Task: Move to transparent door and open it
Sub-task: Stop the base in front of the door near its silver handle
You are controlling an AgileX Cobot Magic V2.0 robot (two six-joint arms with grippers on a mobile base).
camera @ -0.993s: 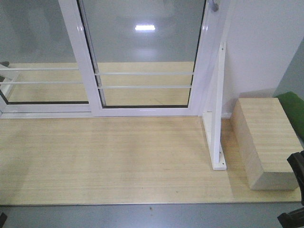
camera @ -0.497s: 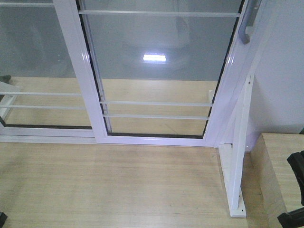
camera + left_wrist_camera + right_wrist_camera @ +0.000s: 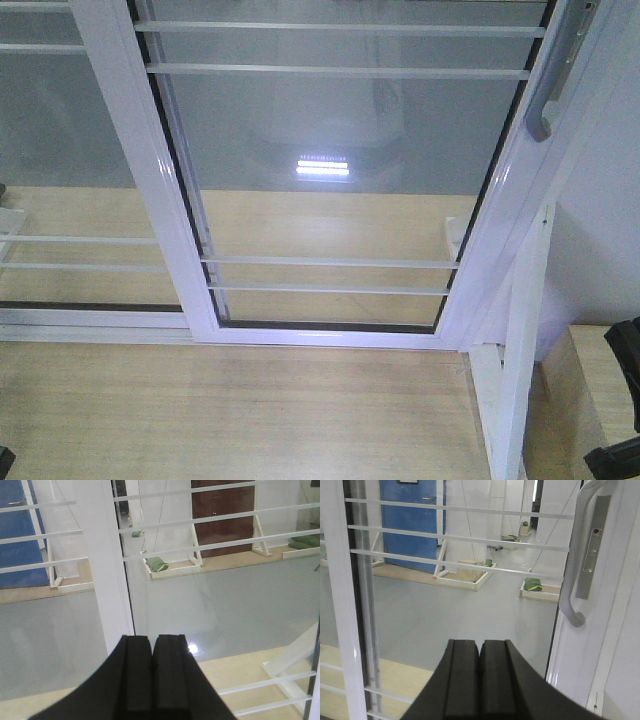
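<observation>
Now | right claw [image 3: 480,645] together | transparent door [image 3: 470,595] ahead, handle [image 3: 569,580] up-right, apart | left claw [image 3: 152,640] together

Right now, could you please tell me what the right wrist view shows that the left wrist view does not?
Only the right wrist view shows the curved grey pull handle with its lock plate, above the shut right pincer. Only the left wrist view shows a dark brown panel beyond the glass, above the shut left pincer. Both look through the transparent door, past thin white bars, to a grey floor with a green bag.
</observation>
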